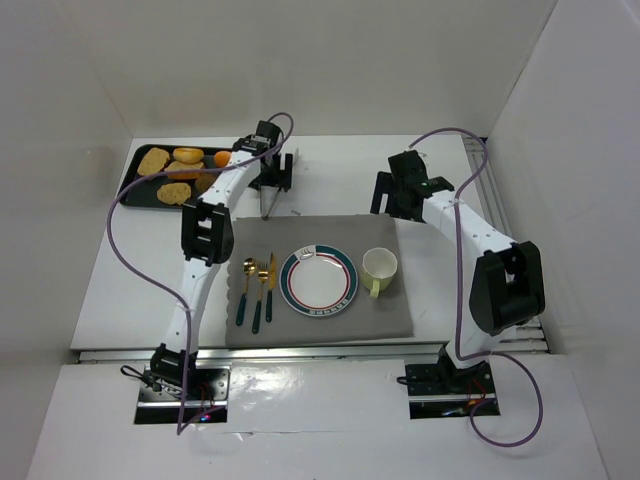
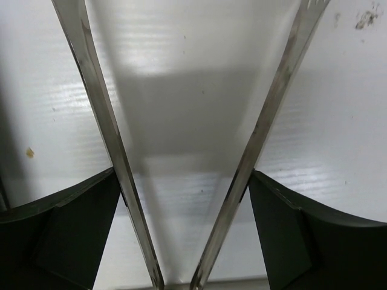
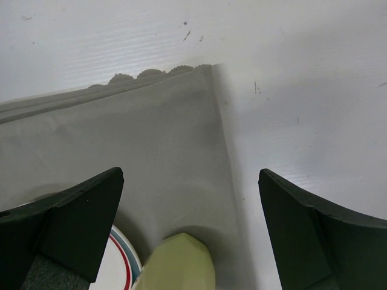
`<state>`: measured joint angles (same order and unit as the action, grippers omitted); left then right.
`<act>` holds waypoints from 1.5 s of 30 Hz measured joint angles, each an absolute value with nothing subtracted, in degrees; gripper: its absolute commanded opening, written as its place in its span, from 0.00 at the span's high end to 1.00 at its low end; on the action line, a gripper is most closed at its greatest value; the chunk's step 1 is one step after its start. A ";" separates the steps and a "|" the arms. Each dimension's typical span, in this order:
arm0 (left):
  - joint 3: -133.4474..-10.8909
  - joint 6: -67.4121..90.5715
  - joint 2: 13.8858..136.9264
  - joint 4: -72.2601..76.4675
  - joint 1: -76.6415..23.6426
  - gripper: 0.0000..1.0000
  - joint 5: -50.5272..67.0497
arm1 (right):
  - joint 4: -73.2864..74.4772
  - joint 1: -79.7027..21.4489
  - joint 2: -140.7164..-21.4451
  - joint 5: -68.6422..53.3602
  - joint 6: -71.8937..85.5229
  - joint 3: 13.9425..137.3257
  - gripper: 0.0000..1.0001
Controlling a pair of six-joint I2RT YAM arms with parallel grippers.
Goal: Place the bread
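**Bread on the tray, tongs over bare worktop**

The flat golden-brown bread pieces [image 1: 155, 160] sit in the upper left of the top view, on a black rectangular tray [image 1: 133, 183]. I count about four, irregular and toasted-looking, some overlapping. A small round orange item [image 1: 221, 158] lies at the tray's right end.

My left arm [image 1: 205, 235] reaches to just right of the tray. Its jaws are still almost fully open around a pair of long steel tongs [image 2: 103, 121], just starting to close on both blades from outside. In the left wrist view the blades spread in a V with only white worktop [image 1: 330, 170] between them. From above, the tongs are apart from the bread and point down-frame, close to the upper edge of the grey scalloped placemat [image 1: 400, 310].

The right jaws stand wide open, gripping nothing, over the mat's upper right corner.

On the mat, a round plate with a teal and red rim [image 1: 290, 285] sits in the middle. A pale green cup [image 1: 378, 266] is beside it on the right and gold cutlery with dark green handles [image 1: 258, 285] on the left.

Bare worktop lies between the two arms at upper centre. White enclosure walls [image 1: 560, 120] close in at the top, left and right, and the tray sits near the upper left corner. A purple cable [image 1: 125, 255] loops over the worktop left of the mat.
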<state>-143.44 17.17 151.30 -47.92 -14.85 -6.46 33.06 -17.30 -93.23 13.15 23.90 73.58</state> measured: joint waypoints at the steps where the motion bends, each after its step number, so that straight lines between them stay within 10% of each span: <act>1: -144.09 16.69 151.68 -47.81 -14.74 0.01 -6.52 | 33.08 -17.30 -93.23 13.23 23.90 73.58 0.00; 6: -145.29 14.85 152.64 -46.11 -14.63 0.50 -7.25 | 33.08 -17.30 -93.23 13.28 23.90 73.56 0.00; 10: -144.97 13.50 152.57 -45.19 -14.61 0.71 -7.77 | 33.06 -17.30 -93.62 12.64 23.94 73.58 0.00; 23: -125.05 14.72 123.17 -41.87 -13.98 0.74 -7.46 | 33.01 -17.30 -94.24 10.79 23.94 73.60 0.00; 31: -108.88 22.39 99.42 -41.32 6.17 0.55 3.49 | 31.90 -17.30 -93.76 8.56 23.90 73.60 0.00; 45: -100.05 27.27 103.22 -45.78 27.75 0.45 23.94 | 29.43 -17.26 -93.76 3.22 24.16 73.60 0.00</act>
